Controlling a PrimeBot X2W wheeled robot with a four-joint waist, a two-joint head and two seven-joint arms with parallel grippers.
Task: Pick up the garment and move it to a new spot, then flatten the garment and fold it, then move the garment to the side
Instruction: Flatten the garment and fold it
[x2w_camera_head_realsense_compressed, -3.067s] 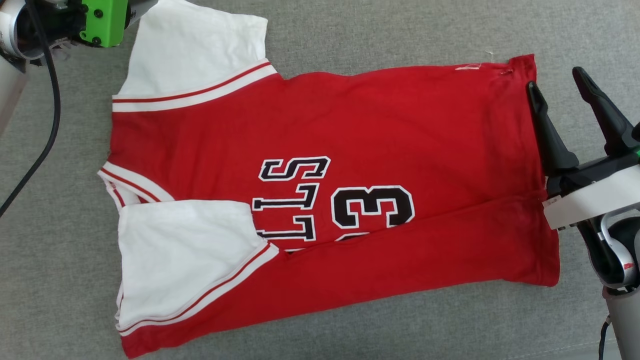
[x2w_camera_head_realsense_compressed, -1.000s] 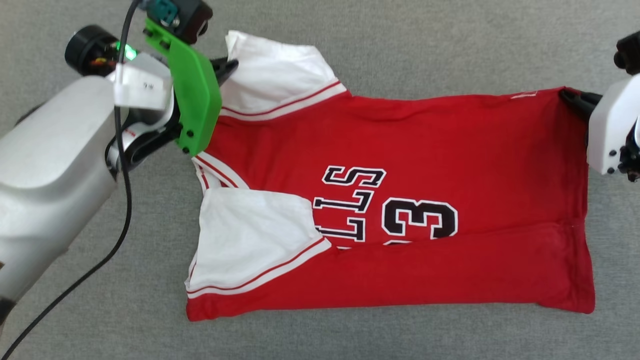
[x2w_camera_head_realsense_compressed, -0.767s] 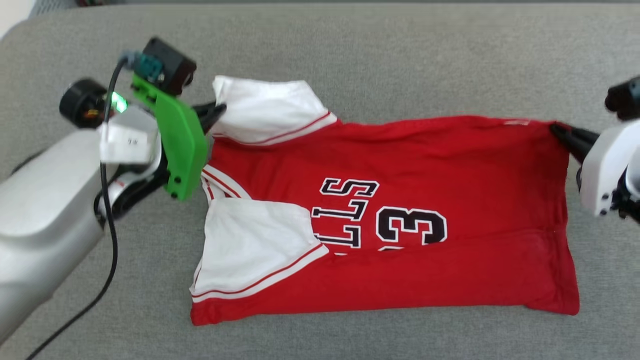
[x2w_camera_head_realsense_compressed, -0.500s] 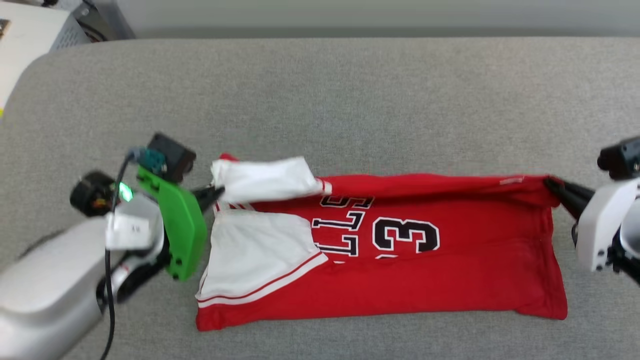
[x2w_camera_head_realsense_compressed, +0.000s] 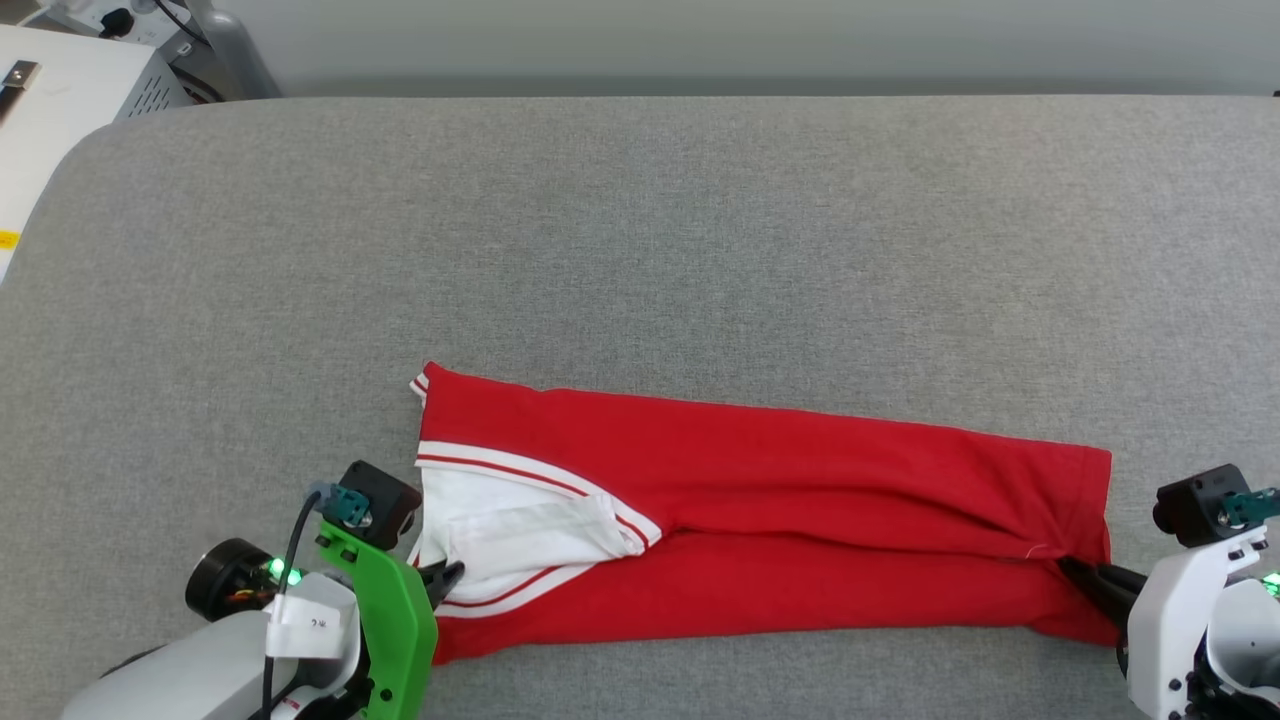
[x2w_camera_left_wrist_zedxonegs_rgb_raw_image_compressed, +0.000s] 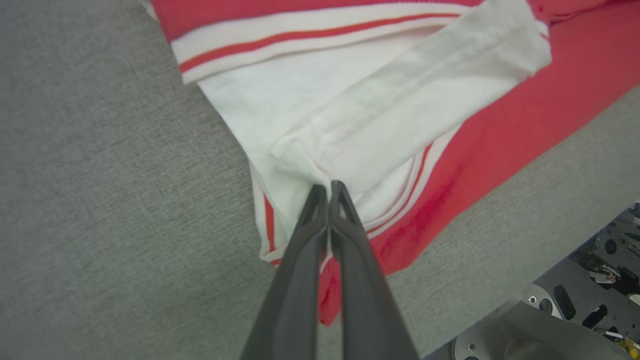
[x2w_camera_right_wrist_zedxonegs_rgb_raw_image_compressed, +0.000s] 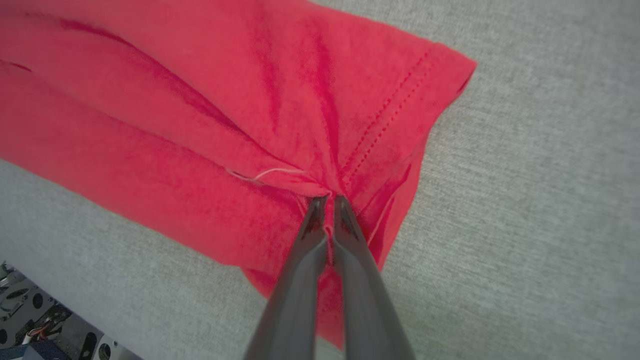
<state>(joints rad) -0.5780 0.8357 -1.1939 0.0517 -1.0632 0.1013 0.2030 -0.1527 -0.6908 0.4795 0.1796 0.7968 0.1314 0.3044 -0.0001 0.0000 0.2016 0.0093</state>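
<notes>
the shirt (x2w_camera_head_realsense_compressed: 780, 480) lies on the grey counter (x2w_camera_head_realsense_compressed: 640, 250) as a long narrow band, stretched between the left fingers (x2w_camera_left_wrist_zedxonegs_rgb_raw_image_compressed: 312, 220) and the right fingers (x2w_camera_right_wrist_zedxonegs_rgb_raw_image_compressed: 310, 230). its long sides are already folded in to the middle, so flattening and the first folds look done; i judge that a fold across the length and the move to the side are left. the left fingers are pressed together on the white sleeve (x2w_camera_left_wrist_zedxonegs_rgb_raw_image_compressed: 400, 100) at their tips, the right ones on the bunched red hem (x2w_camera_right_wrist_zedxonegs_rgb_raw_image_compressed: 400, 100) at theirs.

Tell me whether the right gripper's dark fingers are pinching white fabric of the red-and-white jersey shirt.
No, the right gripper is shut on a stitched red hem corner of the red-and-white jersey shirt.
</notes>
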